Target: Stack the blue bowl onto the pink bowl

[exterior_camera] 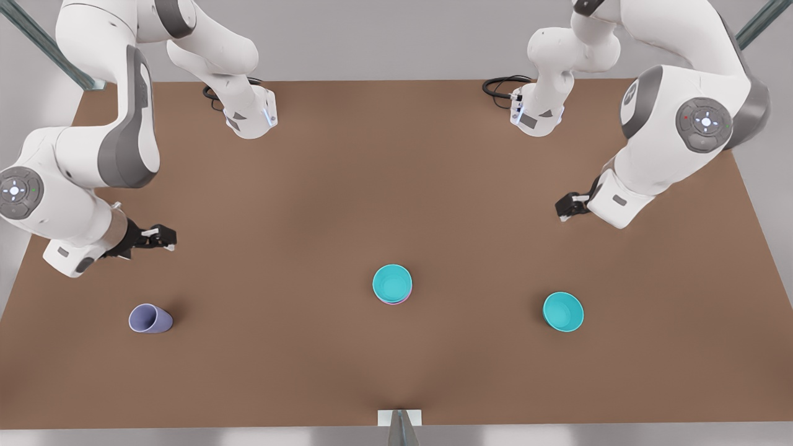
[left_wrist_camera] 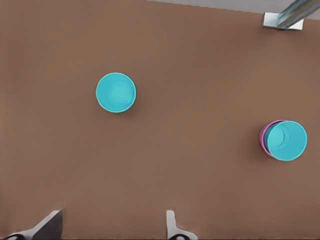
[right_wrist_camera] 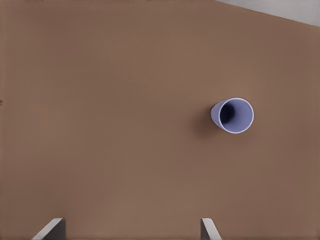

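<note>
Blue bowl (exterior_camera: 392, 282) sat nested in pink bowl (left_wrist_camera: 263, 136), apparently seated. Left gripper (exterior_camera: 567, 207) and right gripper (exterior_camera: 162, 236) hung clear, fingers apart; we'd retreat without nudging.

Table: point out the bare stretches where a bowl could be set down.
The table is bare between the lavender cup and the blue bowl nested in the pink bowl, and between that stack and the second turquoise bowl. The far middle is bare too. The open left pincer and right pincer flank it.

Blue bowl (left_wrist_camera: 286, 140) inside pink bowl (left_wrist_camera: 263, 137)
</note>
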